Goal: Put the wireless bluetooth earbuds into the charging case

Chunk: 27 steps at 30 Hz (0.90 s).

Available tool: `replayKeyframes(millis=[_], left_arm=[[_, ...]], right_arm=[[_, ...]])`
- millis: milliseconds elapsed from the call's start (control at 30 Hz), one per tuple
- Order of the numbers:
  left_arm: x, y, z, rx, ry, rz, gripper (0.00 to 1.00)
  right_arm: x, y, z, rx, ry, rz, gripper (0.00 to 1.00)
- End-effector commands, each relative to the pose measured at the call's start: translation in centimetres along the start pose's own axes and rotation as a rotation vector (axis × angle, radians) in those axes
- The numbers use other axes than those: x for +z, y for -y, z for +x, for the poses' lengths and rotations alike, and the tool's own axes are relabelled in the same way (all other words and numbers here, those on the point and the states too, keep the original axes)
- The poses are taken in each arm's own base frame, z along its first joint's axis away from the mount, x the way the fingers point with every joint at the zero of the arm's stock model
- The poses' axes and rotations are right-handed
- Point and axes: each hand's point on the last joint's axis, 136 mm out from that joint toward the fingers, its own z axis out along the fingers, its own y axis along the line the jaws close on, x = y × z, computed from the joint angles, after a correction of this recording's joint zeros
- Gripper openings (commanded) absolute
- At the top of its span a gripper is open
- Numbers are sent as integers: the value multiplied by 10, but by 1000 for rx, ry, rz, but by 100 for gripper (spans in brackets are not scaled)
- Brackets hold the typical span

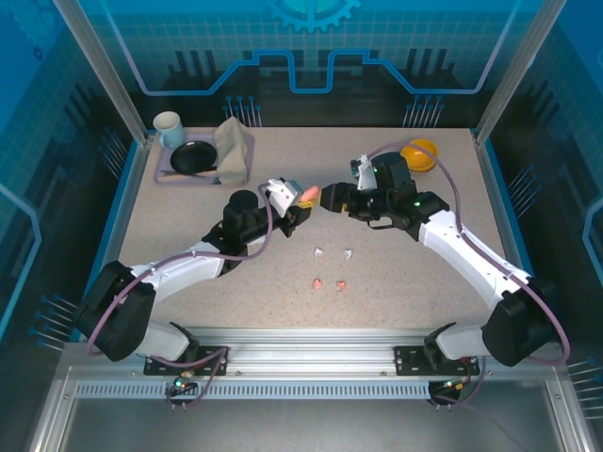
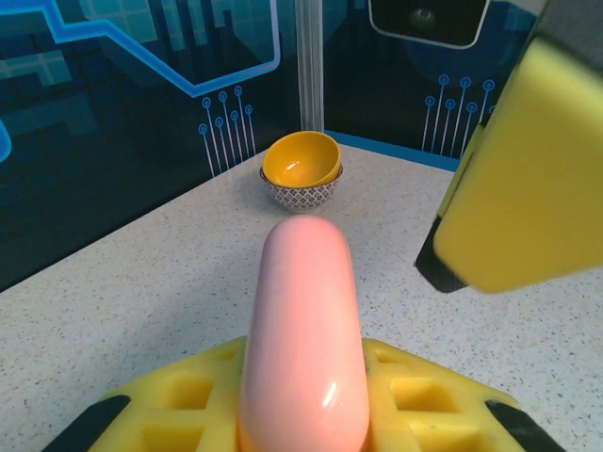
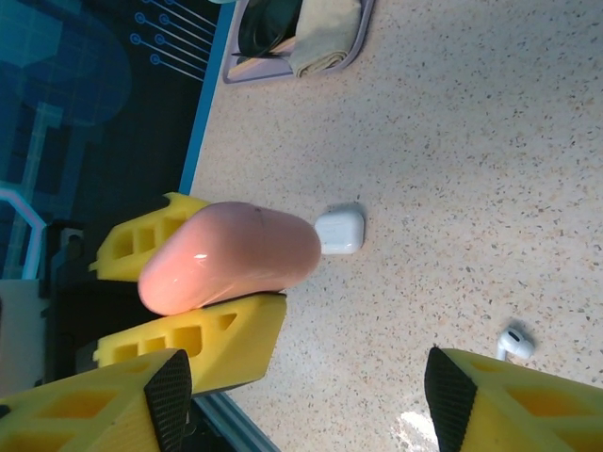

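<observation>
Count: 4 earbuds on the bench (image 1: 424, 264). 2 white earbuds (image 1: 320, 252) lie side by side just below frame ctr in the top view. 2 pink earbuds (image 1: 317, 283) sit as a pair just under them. All 4 lie loose, none in a case, apart from both hands.

2 cases: the pink case (image 1: 307, 193) is at frame ctr of the top view, in a grip. The white case (image 3: 339, 231) lies on the bench, mid-frame in the right wrist view, just right of the pink one's tip.

Left hand (image 1: 301, 201): clenched on the pink case. Its yellow fingers (image 3: 203, 344) press the 2 sides, and the rounded end sticks out past them.

Right hand (image 1: 330, 198): jaws well apart, nothing btw them, holding nothing. Its tips sit just right of the pink case, w/ a gap showing in the left wrist view.

Rest: 1 yellow bowl (image 2: 300, 160) nested in 1 patterned bowl (image 2: 301, 196), upper right of the top view. 1 tray (image 1: 162, 176) upper left w/ 1 mug (image 1: 169, 127), 1 dark dish (image 1: 193, 157) and 1 folded cloth (image 1: 234, 149).
</observation>
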Motion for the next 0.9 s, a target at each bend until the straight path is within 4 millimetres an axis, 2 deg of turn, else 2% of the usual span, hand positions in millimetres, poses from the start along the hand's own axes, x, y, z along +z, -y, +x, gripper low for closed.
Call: replayKeyframes(millis=[0, 333, 633, 867], left_arm=[[3, 2, -18, 36, 50, 2, 0], [7, 19, -18, 27, 40, 62, 0], [11, 39, -5, 18, 1, 117, 0], [12, 43, 5, 2, -19, 126, 0]], right_arm=[[10, 5, 0, 22, 9, 10, 69], [22, 7, -10, 40, 30, 20, 68], [18, -16, -39, 33, 82, -22, 68], [11, -28, -59, 44, 120, -61, 67]])
